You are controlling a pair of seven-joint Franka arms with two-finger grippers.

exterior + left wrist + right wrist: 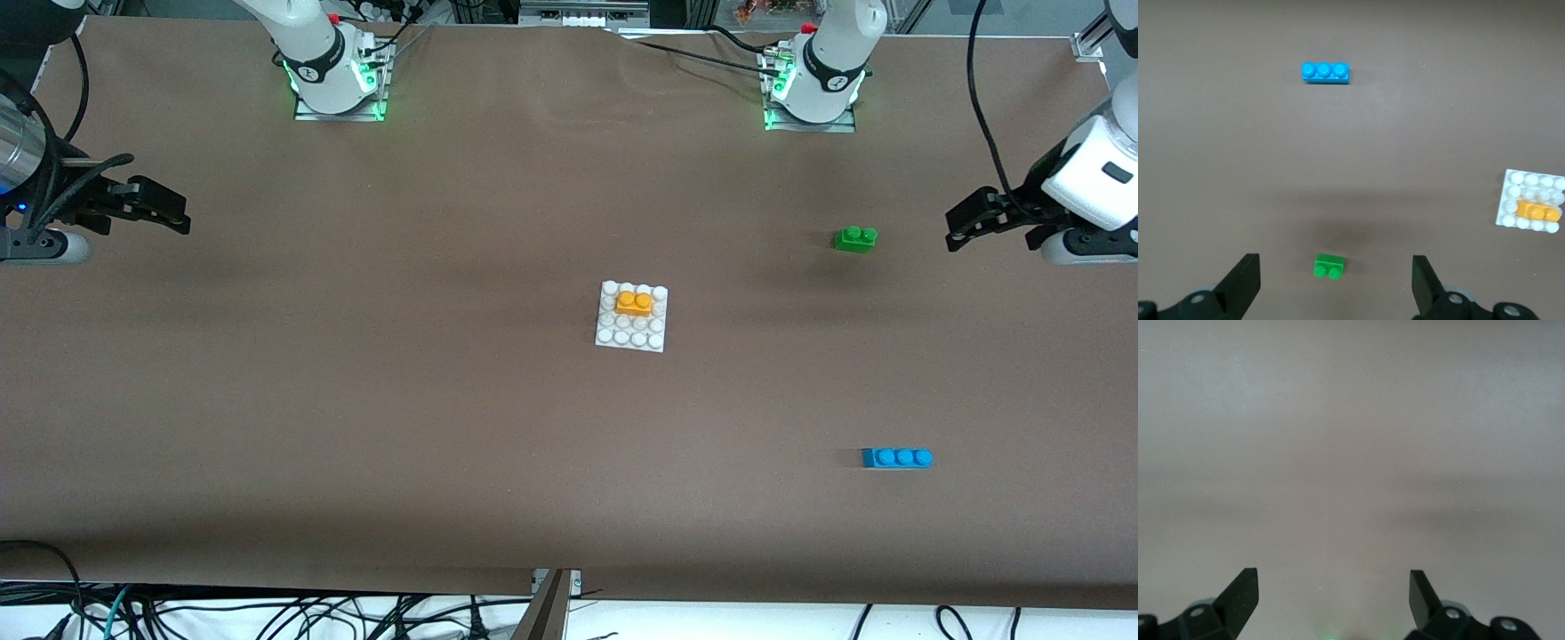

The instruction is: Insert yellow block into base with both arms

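Observation:
The yellow block sits on the studs of the white base at mid-table, in the half of the plate farther from the front camera. Both also show in the left wrist view, the yellow block on the base. My left gripper hangs open and empty over the left arm's end of the table, well apart from the base. In its own view the left gripper frames the green brick far below. My right gripper is open and empty over the right arm's end; the right gripper sees only bare cloth.
A green two-stud brick lies toward the left arm's end, close to the left gripper, and shows as the green brick. A blue three-stud brick lies nearer the front camera, also seen as the blue brick. Brown cloth covers the table.

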